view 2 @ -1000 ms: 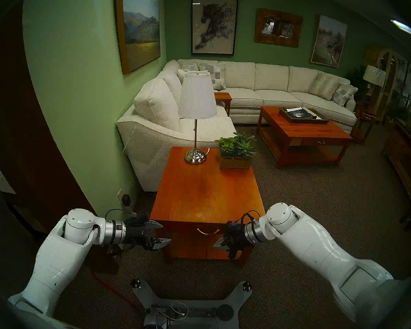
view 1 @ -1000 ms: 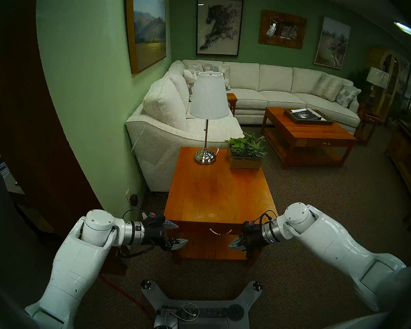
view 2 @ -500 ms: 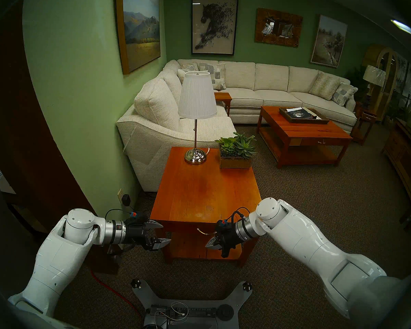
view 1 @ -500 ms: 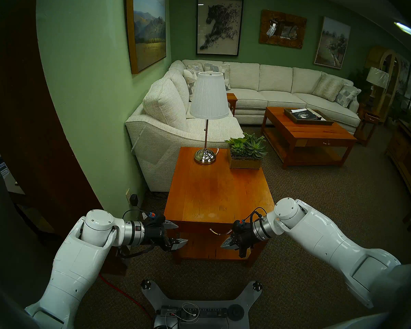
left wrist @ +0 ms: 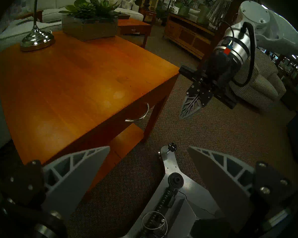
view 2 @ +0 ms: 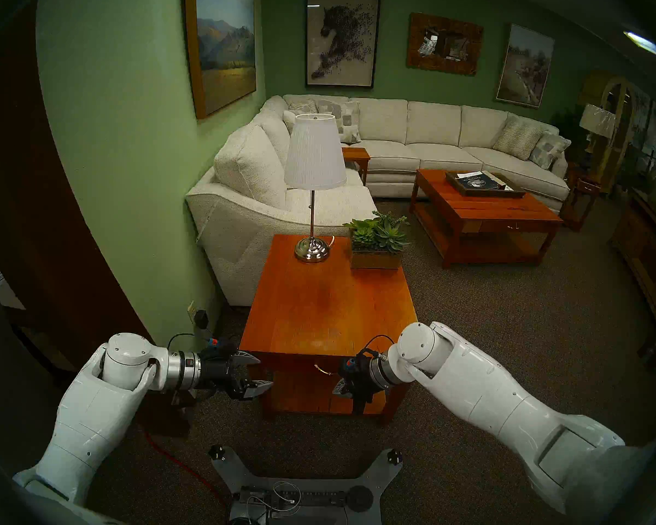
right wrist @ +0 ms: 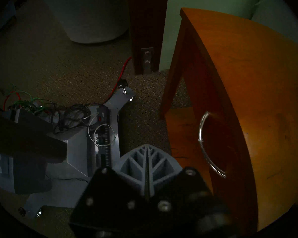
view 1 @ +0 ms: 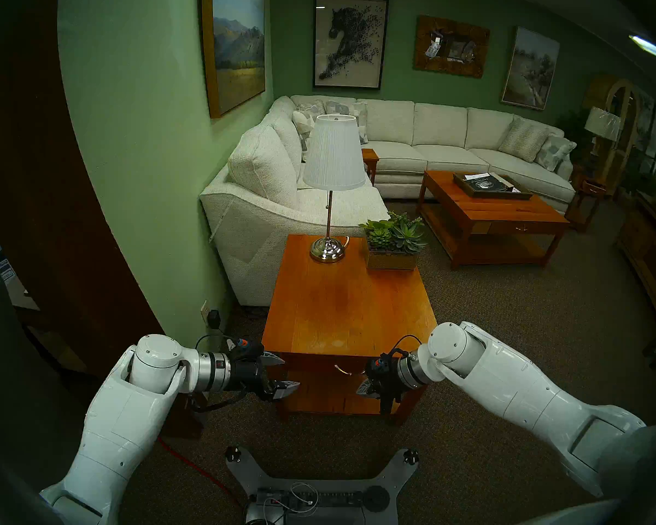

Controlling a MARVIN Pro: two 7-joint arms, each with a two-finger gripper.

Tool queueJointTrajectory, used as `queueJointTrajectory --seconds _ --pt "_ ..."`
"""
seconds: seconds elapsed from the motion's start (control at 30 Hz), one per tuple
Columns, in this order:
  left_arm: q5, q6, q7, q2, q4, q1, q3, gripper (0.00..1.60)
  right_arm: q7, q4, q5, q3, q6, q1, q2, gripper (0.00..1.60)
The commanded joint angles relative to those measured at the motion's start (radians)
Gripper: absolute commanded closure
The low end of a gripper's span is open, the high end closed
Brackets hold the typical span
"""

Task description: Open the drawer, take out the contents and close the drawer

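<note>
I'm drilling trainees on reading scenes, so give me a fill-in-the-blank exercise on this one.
1. The drawer is ____.
2. The right hand is ____ and holds nothing.
3. On the table, the plant stands to the ____ of the lamp in the head view.
4. The left hand is ____.

Missing: closed; shut; right; open

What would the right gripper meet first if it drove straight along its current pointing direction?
Probably the carpet, in the strip between the table's lower shelf and the robot's base plate. The right gripper, jaws shut, aims down beside the drawer handle, not at it; depth is uncertain.
</note>
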Motion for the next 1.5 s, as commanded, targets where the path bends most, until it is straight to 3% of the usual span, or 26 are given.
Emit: queueJointTrajectory --seconds 0.0,0.27,0.5,1.17,1.3,1.47 --pt "-0.006 0.000 -0.004 0.002 -0.020 -0.023 -0.008 0.00 -0.120 -0.114 -0.055 0.036 0.064 -0.050 0.021 1.60" --pt "-0.006 0.000 -0.005 0.001 -0.020 -0.023 -0.009 0.00 -0.257 -0.218 -0.055 0.076 0.095 -0.136 0.041 1.60" --pt "-0.006 0.001 -0.006 0.001 -0.021 -0.023 -0.009 0.00 -0.270 -0.299 -0.031 0.097 0.100 -0.187 0.077 1.60" --pt "-0.004 0.001 -0.007 0.000 -0.021 -0.023 -0.010 0.00 -0.292 -0.311 -0.022 0.098 0.105 -0.198 0.085 1.60" --pt "-0.004 0.001 -0.007 0.000 -0.020 -0.023 -0.010 0.00 -0.305 -0.377 -0.032 0.088 0.220 -0.215 0.078 1.60" --pt "-0.003 -0.001 -0.006 -0.001 -0.019 -0.023 -0.010 0.00 -0.338 -0.441 -0.025 0.065 0.271 -0.265 0.050 1.60"
